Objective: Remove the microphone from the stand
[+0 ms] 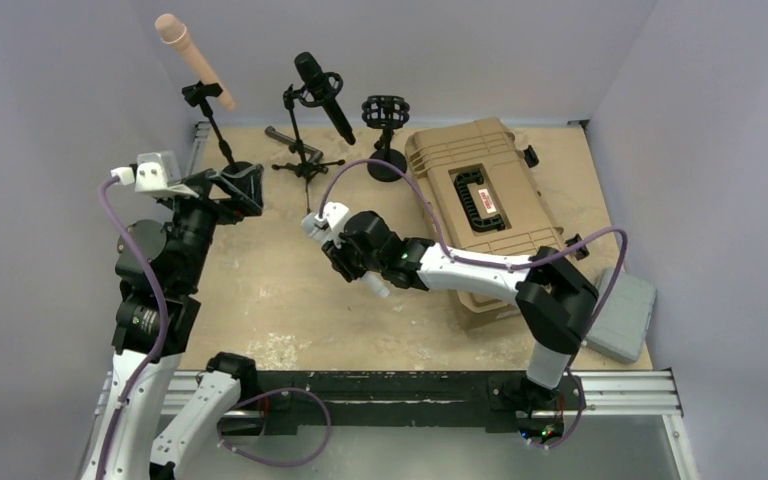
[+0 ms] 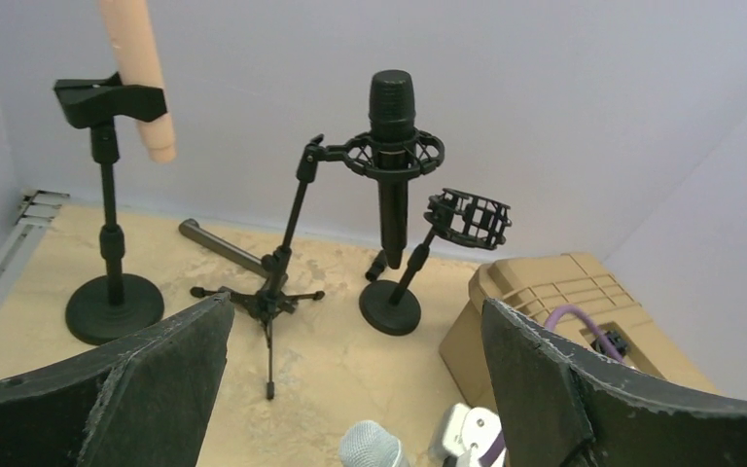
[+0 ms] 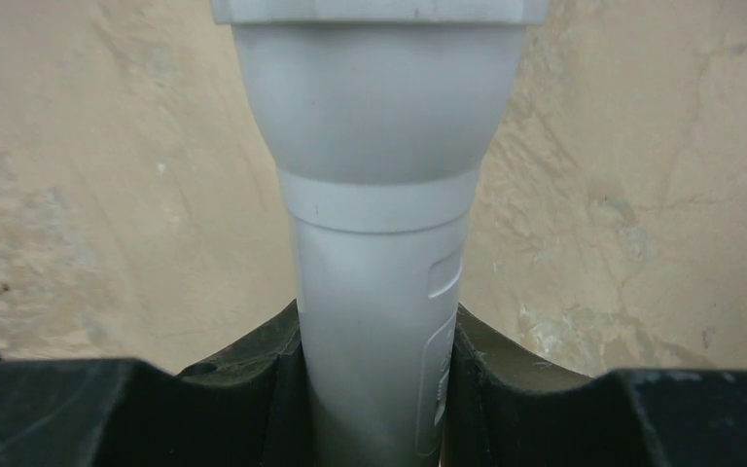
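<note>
My right gripper (image 1: 345, 250) is shut on a light grey microphone (image 3: 374, 195) and holds it low over the middle of the table, away from every stand. Its mesh head shows at the bottom of the left wrist view (image 2: 370, 446). An empty shock-mount stand (image 1: 385, 112) with a round base stands at the back. A black microphone (image 1: 322, 92) sits in a tripod stand (image 1: 305, 160). A beige microphone (image 1: 195, 58) sits clipped in the left stand (image 2: 112, 253). My left gripper (image 1: 232, 185) is open and empty, in front of the left stand.
A tan hard case (image 1: 480, 200) lies at the right, with a small grey case (image 1: 622, 315) beside it at the table's right edge. A dark tube (image 2: 222, 249) lies on the table behind the tripod. Walls close in the back and both sides.
</note>
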Controlling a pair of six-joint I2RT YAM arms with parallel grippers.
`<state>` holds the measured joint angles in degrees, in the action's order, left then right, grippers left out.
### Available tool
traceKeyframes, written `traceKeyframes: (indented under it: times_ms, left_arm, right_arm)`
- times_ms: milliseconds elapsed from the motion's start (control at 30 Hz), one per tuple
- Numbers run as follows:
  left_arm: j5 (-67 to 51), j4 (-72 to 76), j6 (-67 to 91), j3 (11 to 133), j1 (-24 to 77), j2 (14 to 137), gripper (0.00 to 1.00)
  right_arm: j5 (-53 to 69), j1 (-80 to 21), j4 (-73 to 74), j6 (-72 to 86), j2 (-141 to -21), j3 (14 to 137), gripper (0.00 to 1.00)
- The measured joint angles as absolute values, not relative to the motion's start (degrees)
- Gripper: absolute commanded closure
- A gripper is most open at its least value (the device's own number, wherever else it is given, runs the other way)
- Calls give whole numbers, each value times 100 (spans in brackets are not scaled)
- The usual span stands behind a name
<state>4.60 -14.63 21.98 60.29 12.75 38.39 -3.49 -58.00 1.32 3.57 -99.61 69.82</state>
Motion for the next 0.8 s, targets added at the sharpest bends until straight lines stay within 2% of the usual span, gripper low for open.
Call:
traceKeyframes:
  times_ms: [267,467,800]
  left_arm:
    - [836,-1463,2198,6010,1275,3723,5]
    - [834,-1463,2200,6010,1275,3756,5]
    - [812,-1463,2202,6010,1275,3787,5]
  right_arm:
    - [-858,-5806,421,268,-10508,6954,100]
    - [-1468,-5808,770,502,-11437,7345,100]
    - [-1691,-5808,816,786,-11483,7415,100]
